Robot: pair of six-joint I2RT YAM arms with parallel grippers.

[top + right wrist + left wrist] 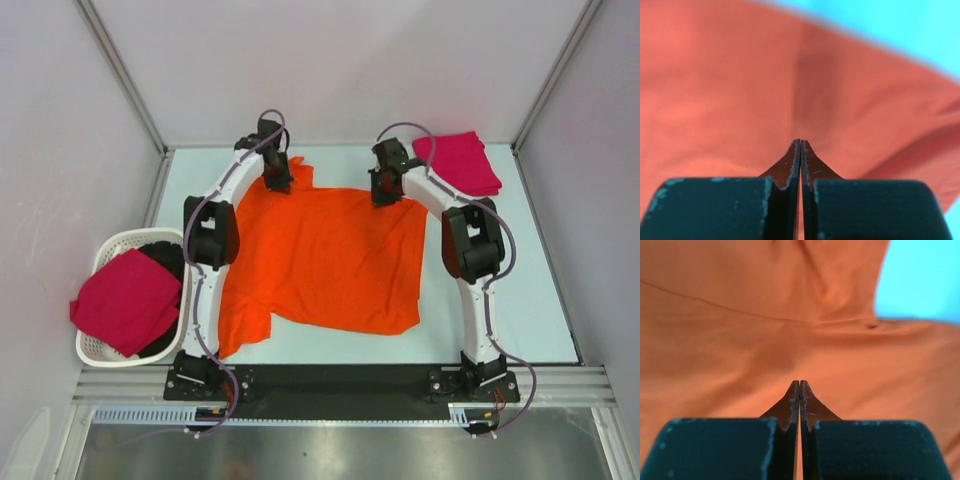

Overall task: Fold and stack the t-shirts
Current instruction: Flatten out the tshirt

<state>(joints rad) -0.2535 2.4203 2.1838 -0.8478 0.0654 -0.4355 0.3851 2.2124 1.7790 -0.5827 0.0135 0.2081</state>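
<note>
Two claws: your left claw [799, 383] and right claw [800, 142] both have jaws pressed together, tips at the cloth's far edge.
Cloth: bright orange soft cotton t-shirt [330, 260], spread rumpled on the desk [520, 300].
Grip: you cannot tell if fabric is caught.

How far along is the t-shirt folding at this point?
Done: a folded crimson-pink t-shirt lies at the table's far right corner. In hand: the orange t-shirt is spread out, not yet folded, and the left pincer and right pincer look shut on its far edge. Left: folding and stacking it, then the draped crimson-pink t-shirt hanging over the white basket.
</note>
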